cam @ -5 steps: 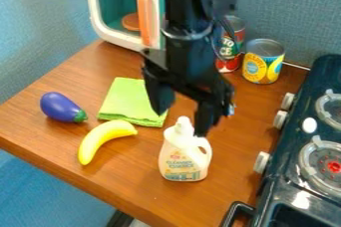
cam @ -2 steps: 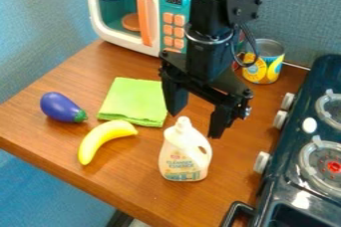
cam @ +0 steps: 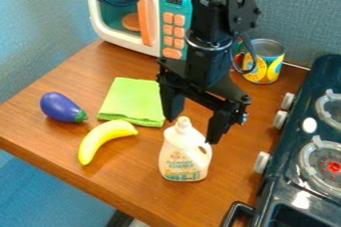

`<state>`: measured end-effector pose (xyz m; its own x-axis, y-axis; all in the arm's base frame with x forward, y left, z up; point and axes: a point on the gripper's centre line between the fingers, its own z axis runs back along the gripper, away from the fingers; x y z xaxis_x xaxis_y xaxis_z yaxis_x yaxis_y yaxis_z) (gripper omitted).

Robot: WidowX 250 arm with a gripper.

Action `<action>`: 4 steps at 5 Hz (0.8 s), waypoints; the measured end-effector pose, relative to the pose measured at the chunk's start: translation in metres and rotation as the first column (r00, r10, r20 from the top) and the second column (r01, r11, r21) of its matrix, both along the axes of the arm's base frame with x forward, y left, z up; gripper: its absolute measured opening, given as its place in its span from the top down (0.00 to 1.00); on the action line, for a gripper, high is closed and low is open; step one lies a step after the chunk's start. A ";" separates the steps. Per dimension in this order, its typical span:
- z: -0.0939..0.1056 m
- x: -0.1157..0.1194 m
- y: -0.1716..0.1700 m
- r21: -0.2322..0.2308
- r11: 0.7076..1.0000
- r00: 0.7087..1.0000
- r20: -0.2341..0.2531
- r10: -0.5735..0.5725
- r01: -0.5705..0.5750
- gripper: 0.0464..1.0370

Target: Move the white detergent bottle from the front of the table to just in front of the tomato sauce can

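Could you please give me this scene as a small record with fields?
hand: open, empty, nearest the bottle's top
bottle: white, upright
cloth: green, flat
banana: yellow, between eggplant and bottle
eggplant: purple, with green tip
microwave: white and teal, at the back
can: yellow and blue, upright
stove: dark, at the right edge

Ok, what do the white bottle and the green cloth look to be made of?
The white bottle looks like smooth plastic, judging by its molded handle. The green cloth seems matte fabric, perhaps microfiber: it lies folded, with layered edges and no shine.
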<state>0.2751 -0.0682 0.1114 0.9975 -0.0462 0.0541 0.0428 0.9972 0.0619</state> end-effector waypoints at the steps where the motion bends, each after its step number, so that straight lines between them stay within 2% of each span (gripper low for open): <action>1: -0.004 0.003 0.006 -0.011 1.000 1.000 -0.007 0.023 -0.023 0.04; 3: -0.007 0.005 0.015 -0.017 0.999 0.999 -0.019 0.050 -0.050 0.04; 4: -0.013 0.005 0.015 -0.013 0.999 0.998 -0.042 0.045 -0.045 0.09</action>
<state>0.2796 -0.0531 0.0982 0.9999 -0.0009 0.0124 0.0003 0.9989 0.0473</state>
